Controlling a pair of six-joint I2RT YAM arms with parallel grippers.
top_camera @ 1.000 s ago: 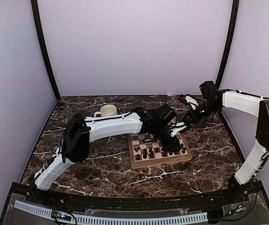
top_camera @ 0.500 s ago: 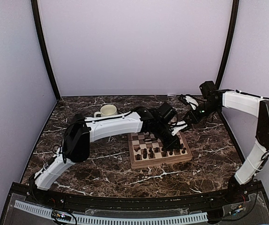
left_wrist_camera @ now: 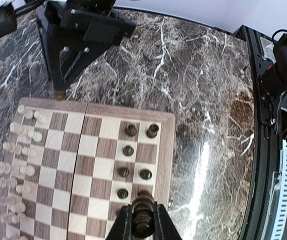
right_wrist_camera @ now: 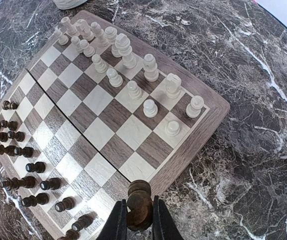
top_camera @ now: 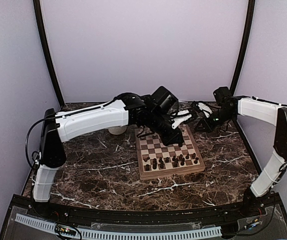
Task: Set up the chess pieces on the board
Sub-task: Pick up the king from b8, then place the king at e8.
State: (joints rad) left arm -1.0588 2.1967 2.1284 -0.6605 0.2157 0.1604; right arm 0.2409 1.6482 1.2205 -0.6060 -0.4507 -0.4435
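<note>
The board (top_camera: 169,172) lies mid-table. Cream chess pieces (right_wrist_camera: 128,55) fill its far rows and dark chess pieces (top_camera: 171,161) stand along its near rows. My left gripper (top_camera: 175,136) hangs above the board, shut on a dark piece (left_wrist_camera: 143,220) over the squares beside the other dark pieces (left_wrist_camera: 128,150). My right gripper (top_camera: 202,125) hovers at the board's right edge (right_wrist_camera: 198,125), shut on a dark piece (right_wrist_camera: 139,190).
A cream mug (top_camera: 117,131) stands left of the board's far corner, mostly hidden behind the left arm. Purple walls enclose the dark marble tabletop (top_camera: 98,170) on three sides. The right arm's gripper (left_wrist_camera: 65,55) shows beyond the board in the left wrist view.
My left gripper has shut on a dark piece and lifted it off the board. That arm has risen and swung back, now covering the mug. The right arm has stayed still.
</note>
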